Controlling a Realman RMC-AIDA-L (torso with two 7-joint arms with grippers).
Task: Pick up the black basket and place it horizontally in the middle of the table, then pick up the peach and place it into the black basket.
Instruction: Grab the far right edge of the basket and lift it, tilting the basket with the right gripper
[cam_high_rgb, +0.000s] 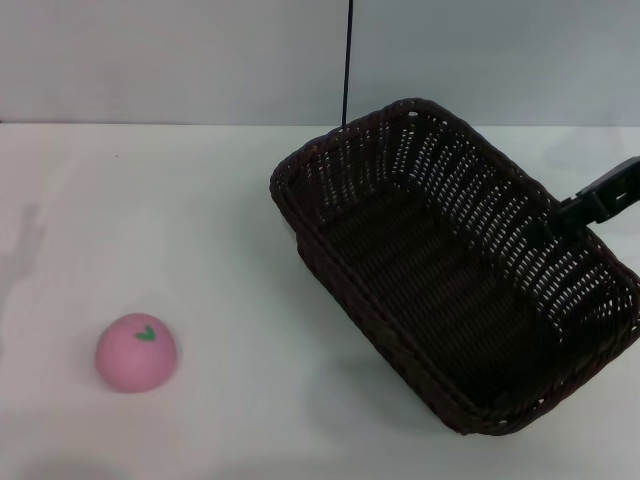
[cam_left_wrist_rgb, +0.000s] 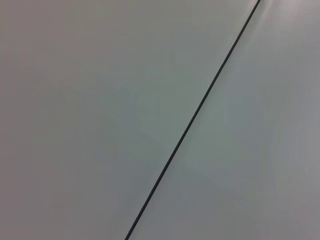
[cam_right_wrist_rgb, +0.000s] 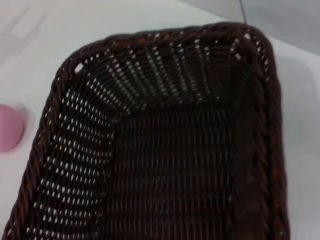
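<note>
The black basket (cam_high_rgb: 300, 165) is on the right side of the table (cam_high_rgb: 170, 210), turned diagonally and empty. My right gripper (cam_high_rgb: 565, 220) reaches in from the right edge and is closed over the basket's far right rim. The right wrist view looks down into the basket (cam_right_wrist_rgb: 170, 165), with none of its own fingers showing. The pink peach (cam_high_rgb: 137, 352), with its green leaf mark up, lies on the table at the front left, well apart from the basket. Its edge also shows in the right wrist view (cam_right_wrist_rgb: 10, 127). My left gripper is out of view.
A grey wall (cam_high_rgb: 200, 60) with a thin dark vertical seam (cam_high_rgb: 347, 60) stands behind the table. The left wrist view shows only this wall (cam_left_wrist_rgb: 100, 120) and seam (cam_left_wrist_rgb: 195, 120). An arm's faint shadow (cam_high_rgb: 25, 245) falls on the table's far left.
</note>
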